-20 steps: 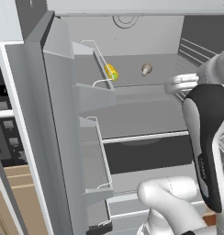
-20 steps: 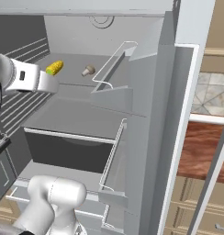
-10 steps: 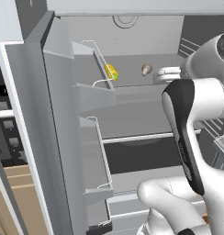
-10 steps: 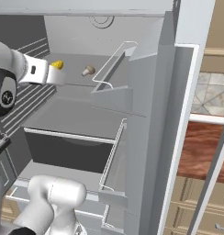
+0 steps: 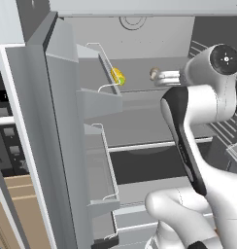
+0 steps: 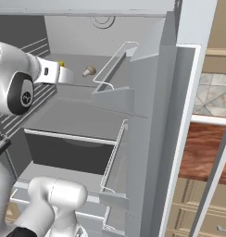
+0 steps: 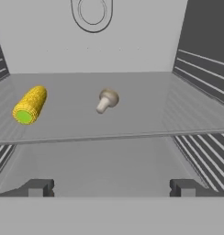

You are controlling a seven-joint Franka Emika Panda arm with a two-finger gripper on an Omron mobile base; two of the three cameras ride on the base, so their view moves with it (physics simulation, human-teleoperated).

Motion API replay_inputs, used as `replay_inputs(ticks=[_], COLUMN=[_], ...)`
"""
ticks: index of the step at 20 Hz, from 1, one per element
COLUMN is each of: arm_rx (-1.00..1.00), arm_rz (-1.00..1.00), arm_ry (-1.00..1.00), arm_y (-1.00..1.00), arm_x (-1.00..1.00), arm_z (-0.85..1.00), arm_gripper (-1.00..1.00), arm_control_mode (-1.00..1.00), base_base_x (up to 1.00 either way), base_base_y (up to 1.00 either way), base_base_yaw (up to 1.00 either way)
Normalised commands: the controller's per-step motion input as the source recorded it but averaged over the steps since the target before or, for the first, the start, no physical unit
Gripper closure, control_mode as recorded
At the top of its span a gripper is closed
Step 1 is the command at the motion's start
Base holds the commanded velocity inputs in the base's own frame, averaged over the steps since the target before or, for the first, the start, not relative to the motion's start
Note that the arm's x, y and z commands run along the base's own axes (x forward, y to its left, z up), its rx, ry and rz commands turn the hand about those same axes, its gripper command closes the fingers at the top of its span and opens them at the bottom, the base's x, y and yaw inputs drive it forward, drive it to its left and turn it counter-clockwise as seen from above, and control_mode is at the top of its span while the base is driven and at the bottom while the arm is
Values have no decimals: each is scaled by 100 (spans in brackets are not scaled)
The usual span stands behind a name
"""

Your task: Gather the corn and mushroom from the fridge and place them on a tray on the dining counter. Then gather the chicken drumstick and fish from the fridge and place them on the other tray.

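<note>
Task status: early stage. The corn (image 7: 30, 105) and the mushroom (image 7: 106, 100) both lie on the upper fridge shelf (image 7: 146, 105), corn to the left, mushroom near the centre, well apart. Neither is grasped. The gripper (image 7: 111, 187) faces the shelf from the near side, its fingers (image 7: 36, 187) spread wide and empty. Judged remaining: both vegetable transfers, then drumstick and fish. The fridge interior is plain grey, with ribbed side walls and its door (image 5: 52, 146) swung open at left.
</note>
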Motion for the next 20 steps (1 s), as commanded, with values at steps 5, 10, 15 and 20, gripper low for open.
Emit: replay_inputs(ticks=[5, 10, 15, 20], arm_rx=[0, 0, 0, 0], arm_rz=[0, 0, 0, 0], arm_ry=[4, 1, 0, 9], arm_y=[0, 0, 0, -8], arm_x=[7, 37, 54, 49], arm_z=[-2, 0, 0, 0], arm_gripper=[-100, -100, -100, -100], arm_control_mode=[-100, -100, -100, -100], base_base_x=[0, 0, 0, 0], base_base_y=[0, 0, 0, 0], base_base_yaw=[0, 0, 0, 0])
